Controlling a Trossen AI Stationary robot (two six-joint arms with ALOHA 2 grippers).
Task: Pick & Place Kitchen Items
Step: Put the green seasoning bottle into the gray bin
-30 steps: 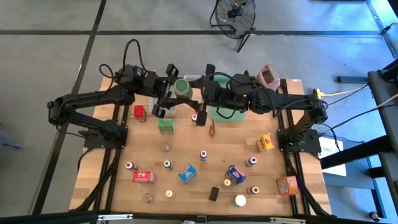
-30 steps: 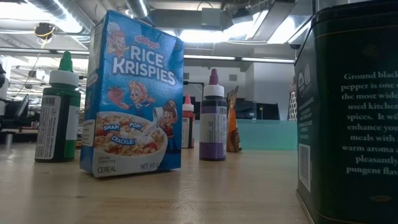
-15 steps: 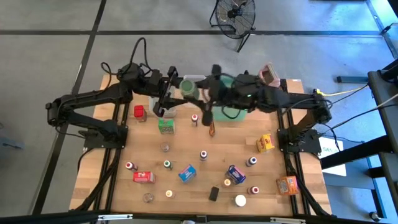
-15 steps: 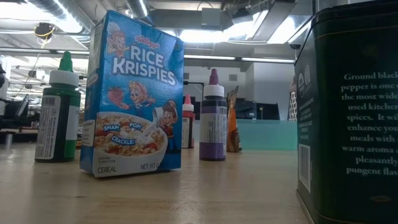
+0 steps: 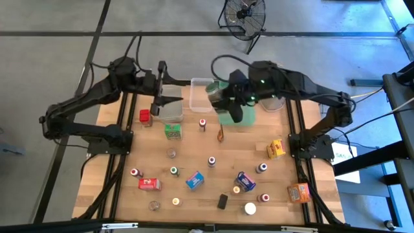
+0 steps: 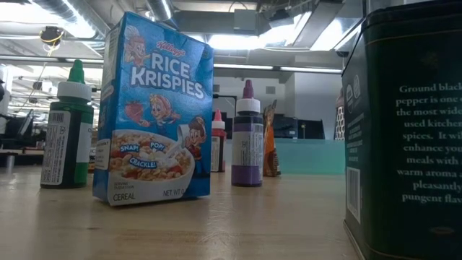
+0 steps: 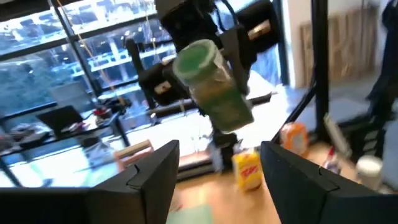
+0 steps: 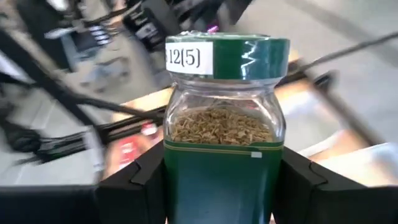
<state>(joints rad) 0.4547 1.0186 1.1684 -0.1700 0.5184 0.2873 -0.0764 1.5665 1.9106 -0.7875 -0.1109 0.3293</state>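
My right fingers are pinching a green-lidded spice jar around its body, keeping it tilted as I carry it. I am holding it in the air over the far edge of the desk, above the green tray and beside the clear bins; I judge one of these to be the drop spot. My left fingers are standing spread and empty, hanging near the far left corner and facing the jar, clear of the carry. The other kitchen items, such as the Rice Krispies box, are waiting scattered across the desk.
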